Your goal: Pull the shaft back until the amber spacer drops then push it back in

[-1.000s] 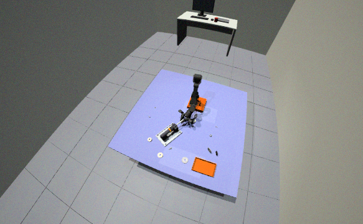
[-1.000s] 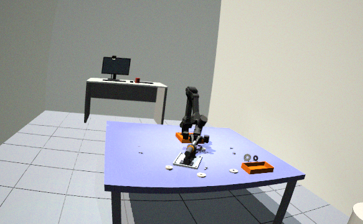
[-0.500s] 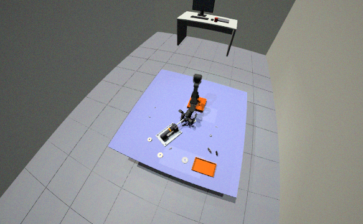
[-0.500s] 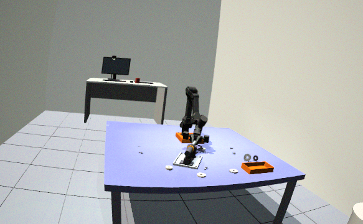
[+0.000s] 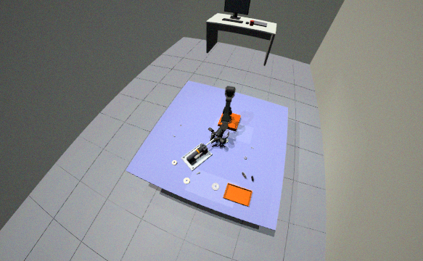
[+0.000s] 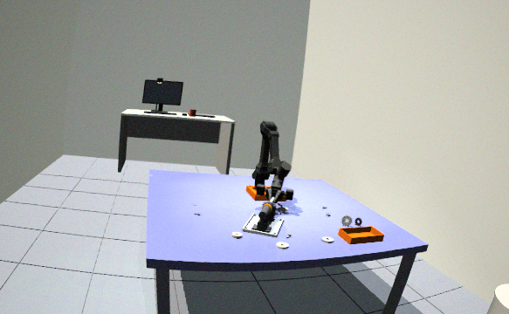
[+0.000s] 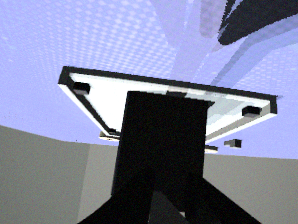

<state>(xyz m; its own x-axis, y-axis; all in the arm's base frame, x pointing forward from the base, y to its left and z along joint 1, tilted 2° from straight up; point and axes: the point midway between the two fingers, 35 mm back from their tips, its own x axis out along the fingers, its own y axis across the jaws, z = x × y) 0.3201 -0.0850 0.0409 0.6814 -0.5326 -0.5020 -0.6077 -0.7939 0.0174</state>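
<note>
My gripper [image 5: 217,141] is shut on the pale shaft [image 5: 210,143] [image 6: 273,201], at the end that sticks out toward the arm. The dark housing [image 5: 191,159] [image 6: 263,223] stands on a pale base plate [image 5: 204,156] [image 6: 277,226] [image 7: 102,92]. The amber spacer [image 5: 198,151] [image 6: 268,205] shows as a thin orange band between dark parts of the assembly. In the wrist view a black block [image 7: 162,135] fills the middle and hides the shaft and spacer. The fingertips are too small or hidden to make out their exact hold.
An orange tray [image 5: 237,195] [image 6: 361,235] is at the front right; another orange tray [image 5: 236,122] [image 6: 251,192] is under the arm. White rings [image 5: 186,180] [image 6: 282,245] lie in front of the plate. Two dark discs [image 5: 244,175] [image 6: 347,221] are near the front tray.
</note>
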